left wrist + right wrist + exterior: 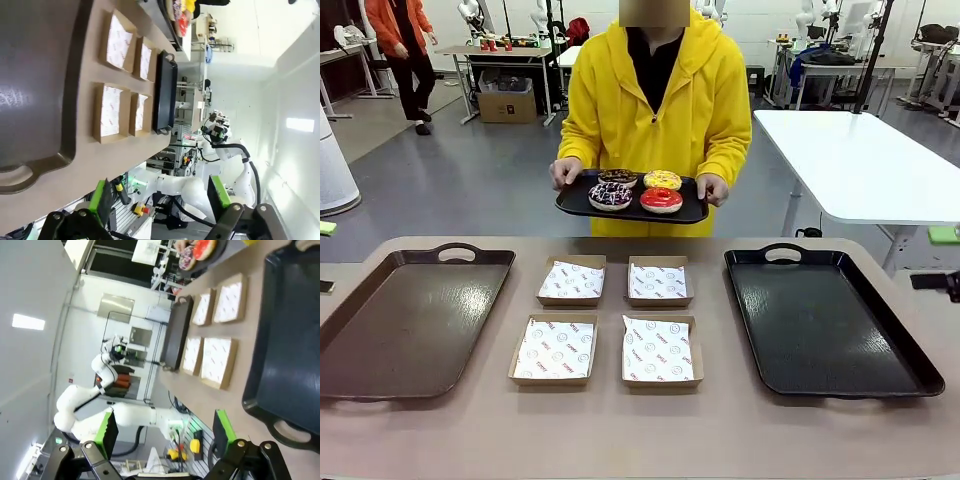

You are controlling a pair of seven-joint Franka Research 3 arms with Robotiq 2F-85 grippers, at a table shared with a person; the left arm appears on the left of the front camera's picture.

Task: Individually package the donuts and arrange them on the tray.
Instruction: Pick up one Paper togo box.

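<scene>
Donuts, four, ring-shaped: chocolate donut with sprinkles (617,177) and yellow-iced donut (662,180) in the far row, dark donut with pink-white drizzle (610,196) and red-glazed donut (661,200) in the near row. All sit on a small black rectangular tray (582,207) held in the air beyond the table's far edge. You get the far pair only in part, because the near pair covers their front rims. In both wrist views the top edge clips them and they are too small to sort fully.

Person in a yellow hooded jacket (720,110): one hand (565,172) grips the small tray's picture-left end and the other hand (712,189) grips the opposite end. The legs are hidden behind the tan table (640,430).

Table stock: large brown handled tray (410,320), its near left corner cut off by the frame; large black handled tray (820,330); between them four brown cardboard boxes lined with printed white paper (554,350), two by two, not touching.

Left gripper (160,195): your wrist view is rolled so the table stands sideways. The green-padded fingers are spread wide with nothing between them, high above the table, out past the brown tray's left side.

Right gripper (166,431): also rolled, fingers wide apart and empty, high up, out past the black tray's right side.
</scene>
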